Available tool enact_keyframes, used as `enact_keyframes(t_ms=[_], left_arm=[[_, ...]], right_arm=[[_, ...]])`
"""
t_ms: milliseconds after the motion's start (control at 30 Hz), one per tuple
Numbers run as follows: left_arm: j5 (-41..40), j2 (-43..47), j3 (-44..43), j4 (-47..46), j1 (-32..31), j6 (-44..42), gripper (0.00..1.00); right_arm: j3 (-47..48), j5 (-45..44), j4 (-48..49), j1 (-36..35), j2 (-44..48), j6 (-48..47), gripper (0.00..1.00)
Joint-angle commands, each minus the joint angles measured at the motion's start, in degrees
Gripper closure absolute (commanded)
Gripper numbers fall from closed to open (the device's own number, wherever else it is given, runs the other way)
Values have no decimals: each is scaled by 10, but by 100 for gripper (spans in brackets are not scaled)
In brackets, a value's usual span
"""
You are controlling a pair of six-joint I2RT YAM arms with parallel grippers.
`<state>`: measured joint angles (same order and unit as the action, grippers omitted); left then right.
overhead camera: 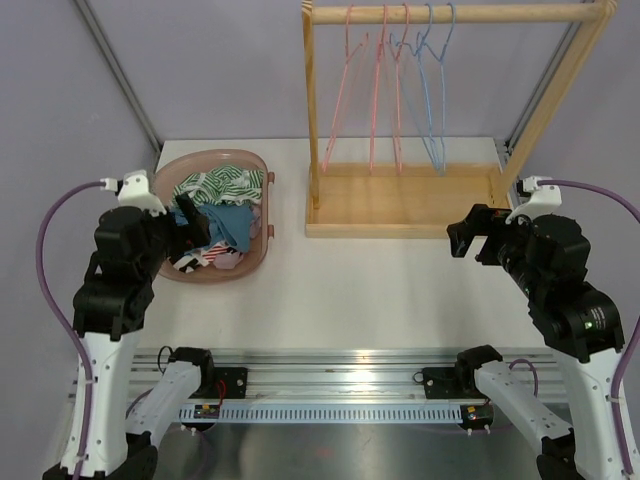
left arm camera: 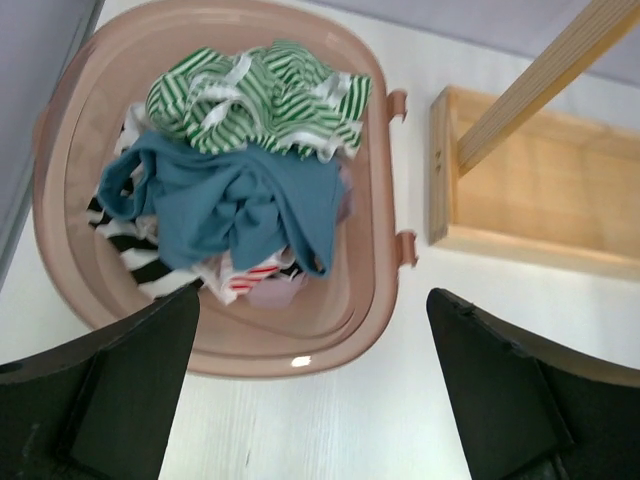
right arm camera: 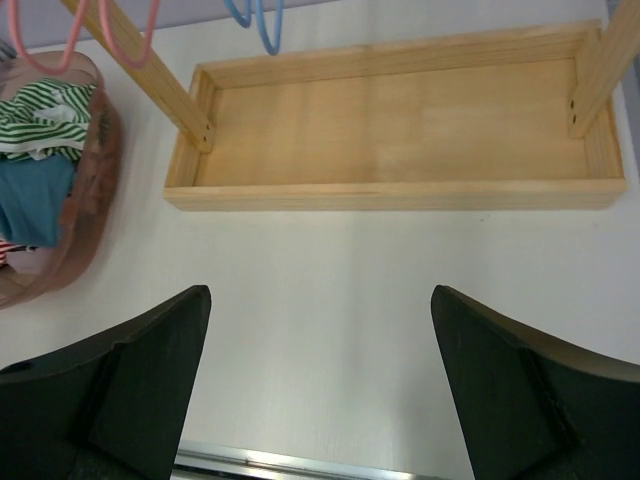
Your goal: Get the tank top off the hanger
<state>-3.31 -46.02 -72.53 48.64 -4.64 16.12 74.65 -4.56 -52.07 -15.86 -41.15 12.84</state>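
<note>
Several bare pink and blue hangers (overhead camera: pixel 400 80) hang on the wooden rack (overhead camera: pixel 420 200) at the back right; no garment is on any of them. Tank tops lie bundled in the pink basket (overhead camera: pixel 255 255): a green striped one (left arm camera: pixel 260 95) and a blue one (left arm camera: pixel 235 205) on top. My left gripper (left arm camera: pixel 312 385) is open and empty, above the basket's near rim (left arm camera: pixel 300 360). My right gripper (right arm camera: pixel 320 385) is open and empty over the bare table in front of the rack's base (right arm camera: pixel 400 120).
The rack's wooden base tray (overhead camera: pixel 400 215) stands at the back centre-right, with slanted posts. The basket sits at the back left near the table's edge. A metal rail (overhead camera: pixel 320 375) runs along the near edge between the arm bases.
</note>
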Motion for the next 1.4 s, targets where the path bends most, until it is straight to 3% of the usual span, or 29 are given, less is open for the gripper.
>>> enact_keyframes(t_ms=[0, 167, 467, 767, 1367], left_arm=[[-74, 49, 52, 41, -26, -25, 1], [-130, 116, 65, 94, -83, -19, 1], [-94, 215, 88, 128, -101, -29, 1], [-62, 228, 62, 160, -101, -33, 1], [-49, 224, 76, 148, -101, -32, 1]], right_arm=[[4, -59, -21, -2, -2, -24, 1], [-13, -52, -30, -2, 5, -34, 1], [-36, -61, -40, -1, 29, -35, 1], [-28, -100, -76, -1, 44, -65, 1], [-33, -64, -69, -1, 44, -74, 0]])
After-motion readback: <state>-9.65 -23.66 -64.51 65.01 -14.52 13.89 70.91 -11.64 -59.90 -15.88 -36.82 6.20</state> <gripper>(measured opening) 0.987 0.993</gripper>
